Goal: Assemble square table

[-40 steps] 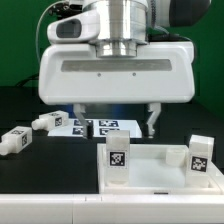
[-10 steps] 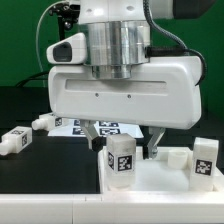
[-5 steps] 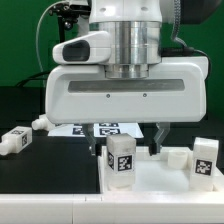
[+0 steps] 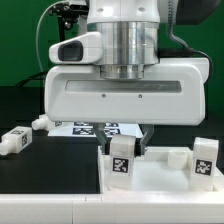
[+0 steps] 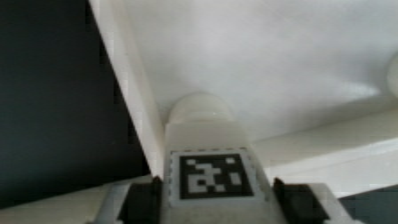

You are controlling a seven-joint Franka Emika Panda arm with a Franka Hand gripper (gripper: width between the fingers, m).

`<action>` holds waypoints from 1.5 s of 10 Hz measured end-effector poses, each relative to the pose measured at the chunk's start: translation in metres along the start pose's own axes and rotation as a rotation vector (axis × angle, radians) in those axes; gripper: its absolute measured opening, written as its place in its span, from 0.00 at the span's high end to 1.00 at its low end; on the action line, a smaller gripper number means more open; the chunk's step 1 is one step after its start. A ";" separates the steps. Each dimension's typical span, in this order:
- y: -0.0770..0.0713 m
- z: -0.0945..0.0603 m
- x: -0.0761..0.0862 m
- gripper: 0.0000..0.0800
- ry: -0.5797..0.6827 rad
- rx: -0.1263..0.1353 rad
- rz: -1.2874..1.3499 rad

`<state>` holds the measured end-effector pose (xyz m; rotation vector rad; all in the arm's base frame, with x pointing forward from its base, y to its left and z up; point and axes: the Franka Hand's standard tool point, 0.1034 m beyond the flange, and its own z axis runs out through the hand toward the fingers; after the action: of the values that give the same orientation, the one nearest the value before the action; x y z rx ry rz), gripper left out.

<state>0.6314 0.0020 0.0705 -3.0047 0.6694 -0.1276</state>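
Claw (image 4: pixel 122 148) pinches a stubby leg (image 4: pixel 121 162) from both sides, as the wrist view shows. In the exterior view the leg sits at six o'clock, low over the table panel (image 4: pixel 160 182). We judge that the leg leans slightly. Carried that way, it could swivel in the grip and seat crooked in the panel, or slip free. A second leg (image 4: pixel 205 160) at four o'clock could get bumped.

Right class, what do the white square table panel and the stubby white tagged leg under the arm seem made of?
White square table panel: probably moulded plastic, smooth, faintly glossy; even white with a raised rim. Stubby white tagged leg: likely the same plastic, matt; its black-and-white tag looks printed, paper or sticker unclear.
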 end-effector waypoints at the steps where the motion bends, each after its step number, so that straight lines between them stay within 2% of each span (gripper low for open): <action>1: 0.000 0.000 0.000 0.64 0.000 0.001 0.166; 4: -0.002 0.002 0.002 0.64 -0.023 0.032 0.744; 5: -0.003 0.002 0.002 0.64 -0.026 0.032 0.917; 6: -0.003 0.002 0.002 0.64 -0.026 0.032 0.941; 7: -0.003 0.002 0.002 0.64 -0.026 0.031 0.927; 8: -0.002 0.002 0.001 0.64 -0.025 0.023 0.795; 9: -0.002 0.003 -0.001 0.43 -0.029 0.014 0.616; 10: -0.003 0.003 0.000 0.28 -0.018 0.021 0.436; 11: -0.003 0.002 -0.002 0.22 -0.015 0.020 0.280; 14: 0.000 0.002 -0.003 0.19 -0.010 0.019 0.091; 15: 0.001 0.001 -0.002 0.19 -0.007 0.010 -0.013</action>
<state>0.6292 0.0025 0.0693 -2.9991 0.6470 -0.1200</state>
